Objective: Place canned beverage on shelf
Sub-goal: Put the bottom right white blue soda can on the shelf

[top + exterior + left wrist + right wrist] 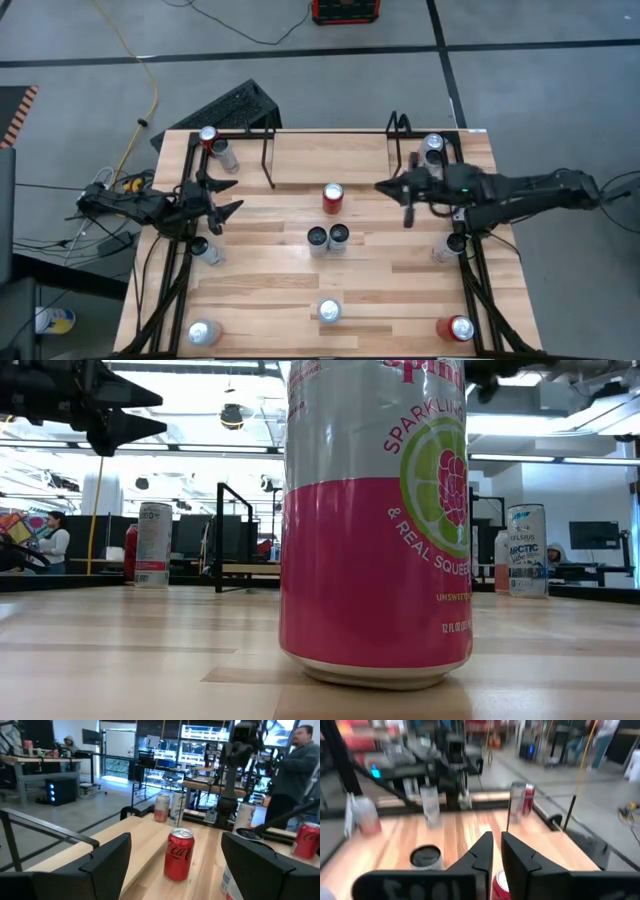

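A red cola can (332, 197) stands upright on the table just in front of the shelf (330, 155), whose light wood board lies between black rod uprights at the far edge. My left gripper (238, 196) hovers open at the table's left side and points level toward that can (179, 854), well short of it. My right gripper (382, 186) is raised over the table near the shelf's right end, pointing left. Only a narrow slit shows between its fingers (497, 847), and nothing is between them.
Two dark-topped cans (328, 237) stand mid-table. A pink and grey can (375, 520) stands near the front edge. More cans stand along the black rails on both sides (205, 250) (450, 245) and in the corners (458, 328). People show beyond the table.
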Controlling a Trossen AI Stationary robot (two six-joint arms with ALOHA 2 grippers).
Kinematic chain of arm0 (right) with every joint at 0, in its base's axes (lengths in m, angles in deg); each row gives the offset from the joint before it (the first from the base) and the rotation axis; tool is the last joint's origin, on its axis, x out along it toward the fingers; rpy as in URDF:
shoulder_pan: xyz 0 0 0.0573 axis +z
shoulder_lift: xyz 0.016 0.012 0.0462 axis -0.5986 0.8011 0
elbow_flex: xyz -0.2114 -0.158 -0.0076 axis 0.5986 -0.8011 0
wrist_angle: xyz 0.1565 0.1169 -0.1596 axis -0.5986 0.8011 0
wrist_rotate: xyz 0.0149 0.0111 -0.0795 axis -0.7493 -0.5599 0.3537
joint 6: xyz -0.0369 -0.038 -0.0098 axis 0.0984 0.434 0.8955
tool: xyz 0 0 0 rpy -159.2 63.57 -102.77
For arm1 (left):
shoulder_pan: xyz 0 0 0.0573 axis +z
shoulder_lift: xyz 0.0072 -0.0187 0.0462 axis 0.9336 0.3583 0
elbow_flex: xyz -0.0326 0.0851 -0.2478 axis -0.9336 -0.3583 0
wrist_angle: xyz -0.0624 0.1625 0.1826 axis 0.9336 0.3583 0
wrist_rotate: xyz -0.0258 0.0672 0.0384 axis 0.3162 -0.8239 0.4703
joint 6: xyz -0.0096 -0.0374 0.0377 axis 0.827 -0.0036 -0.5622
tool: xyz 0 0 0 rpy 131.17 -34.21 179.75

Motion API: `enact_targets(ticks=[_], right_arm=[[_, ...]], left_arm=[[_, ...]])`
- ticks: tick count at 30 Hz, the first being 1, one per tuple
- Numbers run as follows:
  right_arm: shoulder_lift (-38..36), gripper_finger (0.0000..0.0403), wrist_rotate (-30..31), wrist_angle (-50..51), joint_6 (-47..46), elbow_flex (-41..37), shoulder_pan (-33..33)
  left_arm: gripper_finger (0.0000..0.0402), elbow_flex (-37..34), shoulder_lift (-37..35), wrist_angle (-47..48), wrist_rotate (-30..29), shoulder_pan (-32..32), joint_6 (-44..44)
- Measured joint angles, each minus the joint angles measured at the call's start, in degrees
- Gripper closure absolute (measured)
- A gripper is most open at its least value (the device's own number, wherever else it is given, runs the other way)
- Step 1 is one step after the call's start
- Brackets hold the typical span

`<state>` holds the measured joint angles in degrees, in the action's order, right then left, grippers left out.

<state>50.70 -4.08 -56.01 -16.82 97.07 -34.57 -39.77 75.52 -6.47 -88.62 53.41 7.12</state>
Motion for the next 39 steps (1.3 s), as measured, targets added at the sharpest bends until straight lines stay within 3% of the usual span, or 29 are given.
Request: enact_targets(ticks=[8, 17, 24, 39], right_arm=[[14.8, 0.0273, -0.8, 13.0, 6.2, 16.3, 1.3], [23.7, 0.0168, -0.8, 13.7, 6.9, 20.8, 7.4], [28.6, 0.0129, -0.8, 13.3, 6.7, 20.8, 10.9], [32.7, 0.0052, -0.8, 14.3, 3.0, 20.8, 10.4]], left_arm=[[0.0104, 5.9, 15.9, 0.3, 4.2, 3.8, -1.0], [0.0104, 11.0, 28.9, 1.2, 12.1, 8.3, -1.1], [0.0104, 11.0, 32.2, 0.3, 12.5, 9.4, 1.7], [0.0104, 11.0, 32.7, 0.0, 12.2, 9.4, 3.3]])
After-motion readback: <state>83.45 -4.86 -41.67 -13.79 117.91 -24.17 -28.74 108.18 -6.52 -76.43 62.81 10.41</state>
